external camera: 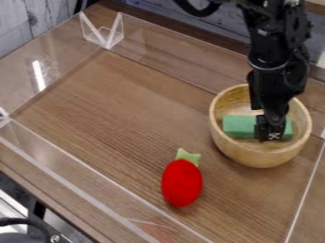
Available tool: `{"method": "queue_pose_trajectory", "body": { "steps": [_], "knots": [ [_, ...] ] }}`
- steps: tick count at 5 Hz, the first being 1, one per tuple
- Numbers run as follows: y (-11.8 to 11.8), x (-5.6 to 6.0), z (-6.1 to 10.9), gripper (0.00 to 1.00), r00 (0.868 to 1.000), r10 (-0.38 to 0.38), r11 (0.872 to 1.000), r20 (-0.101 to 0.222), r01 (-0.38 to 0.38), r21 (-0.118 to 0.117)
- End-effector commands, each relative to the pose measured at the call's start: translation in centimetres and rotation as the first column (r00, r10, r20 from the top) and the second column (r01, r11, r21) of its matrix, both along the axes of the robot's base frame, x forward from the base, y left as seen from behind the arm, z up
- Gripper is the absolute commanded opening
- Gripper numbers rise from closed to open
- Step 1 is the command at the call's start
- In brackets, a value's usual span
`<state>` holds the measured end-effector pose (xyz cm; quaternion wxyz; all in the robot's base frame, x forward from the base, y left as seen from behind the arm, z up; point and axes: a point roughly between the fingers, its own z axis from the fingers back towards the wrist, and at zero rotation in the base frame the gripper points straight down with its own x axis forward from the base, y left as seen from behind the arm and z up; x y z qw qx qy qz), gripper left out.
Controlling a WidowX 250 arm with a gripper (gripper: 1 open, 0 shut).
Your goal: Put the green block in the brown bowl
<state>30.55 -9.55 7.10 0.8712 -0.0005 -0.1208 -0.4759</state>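
The green block [240,124] lies flat inside the brown bowl [237,150], resting on its bottom at the right of the table. My black gripper [271,130] points down into the bowl, directly over the block's right half. Its fingers straddle the block and look slightly parted, so the gripper reads as open. The fingers hide the middle of the block, and a sliver of green shows to their right.
A red strawberry-like toy [181,182] with a green top lies in front of the bowl, to its left. Clear acrylic walls [51,157] ring the wooden table, and a clear stand [102,31] sits at the back left.
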Motion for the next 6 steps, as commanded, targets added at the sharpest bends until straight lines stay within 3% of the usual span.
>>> {"method": "queue_pose_trajectory", "body": {
  "steps": [1, 6],
  "knots": [
    [0.51, 0.42, 0.58, 1.0, 1.0, 0.017, 1.0, 0.018, -0.016, -0.016],
    [1.23, 0.95, 0.33, 1.0, 0.998, 0.053, 0.998, -0.027, -0.053, -0.03]
  ]
}}
